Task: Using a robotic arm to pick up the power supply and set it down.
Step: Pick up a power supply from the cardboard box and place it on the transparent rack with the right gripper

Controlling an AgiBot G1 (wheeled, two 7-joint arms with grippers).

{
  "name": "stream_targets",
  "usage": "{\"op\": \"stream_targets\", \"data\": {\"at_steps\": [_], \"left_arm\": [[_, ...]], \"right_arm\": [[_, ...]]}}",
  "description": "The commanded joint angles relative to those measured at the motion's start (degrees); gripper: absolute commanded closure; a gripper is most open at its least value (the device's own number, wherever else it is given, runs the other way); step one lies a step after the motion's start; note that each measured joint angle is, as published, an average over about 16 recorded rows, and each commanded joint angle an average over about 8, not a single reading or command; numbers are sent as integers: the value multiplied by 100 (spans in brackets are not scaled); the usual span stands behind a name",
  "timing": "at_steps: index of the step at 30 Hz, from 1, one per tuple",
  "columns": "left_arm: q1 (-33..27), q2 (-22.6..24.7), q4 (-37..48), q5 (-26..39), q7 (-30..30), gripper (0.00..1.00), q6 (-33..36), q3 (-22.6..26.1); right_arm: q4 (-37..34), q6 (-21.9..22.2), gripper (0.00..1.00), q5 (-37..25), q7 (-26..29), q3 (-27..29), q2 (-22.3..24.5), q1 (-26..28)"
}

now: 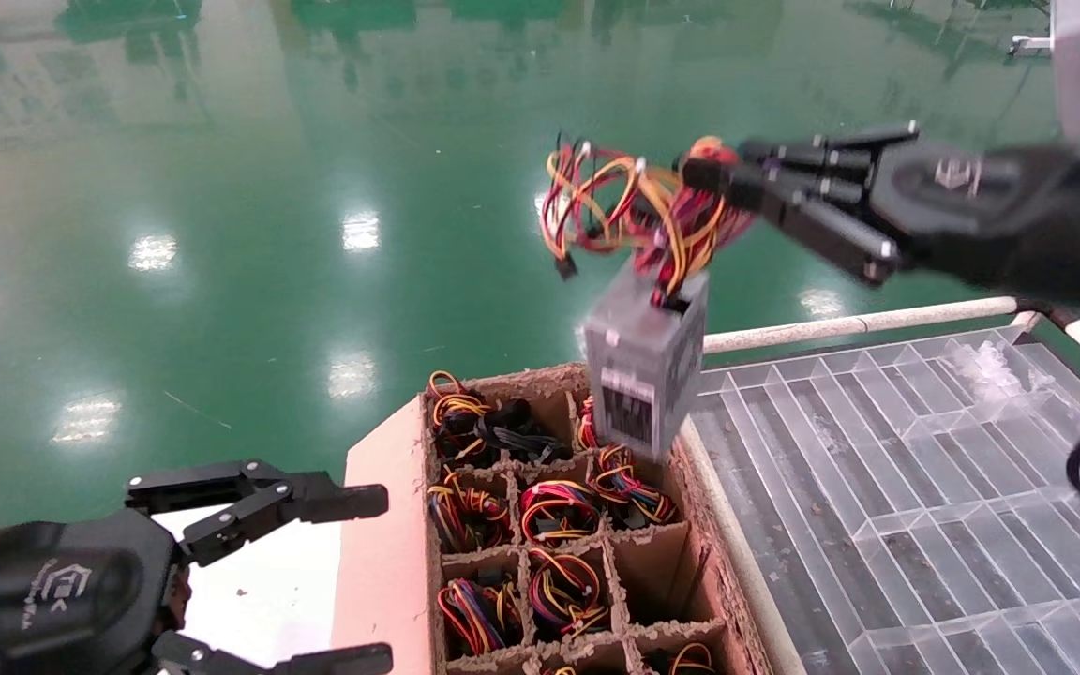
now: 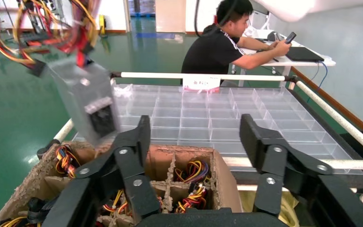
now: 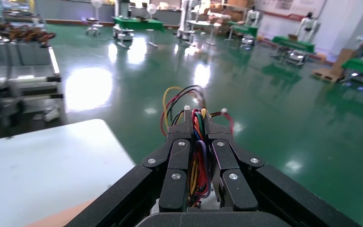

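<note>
The power supply (image 1: 645,370), a small grey metal box with a dark label, hangs in the air above the far right corner of the cardboard box (image 1: 381,553). Its red, yellow and orange wire bundle (image 1: 634,202) rises to my right gripper (image 1: 713,175), which is shut on the wires (image 3: 196,142). From the left wrist the hanging power supply (image 2: 87,99) appears over the box's edge. My left gripper (image 1: 352,577) sits low at the near left, open and empty, its fingers (image 2: 139,137) spread wide.
The cardboard box's compartments hold several more wire bundles (image 1: 554,511). A clear plastic divided tray (image 1: 924,506) with white rails lies right of the box. A person (image 2: 227,42) sits beyond the tray at a table. A green floor surrounds the area.
</note>
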Motion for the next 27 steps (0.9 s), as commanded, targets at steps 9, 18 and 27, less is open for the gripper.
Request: {"op": "stream_targets", "data": {"at_steps": [9, 18, 27], "left_arm": [[0, 0, 0, 0, 0, 0, 0, 0], [0, 0, 0, 0, 0, 0, 0, 1], [0, 0, 0, -1, 1, 0, 0, 1]], "right_arm": [[-1821, -114, 100, -836, -1058, -395, -446, 1188], [-2851, 620, 100, -1827, -2006, -921, -885, 1696], [-3508, 1402, 100, -2259, -2640, -1155, -1312, 1782]]}}
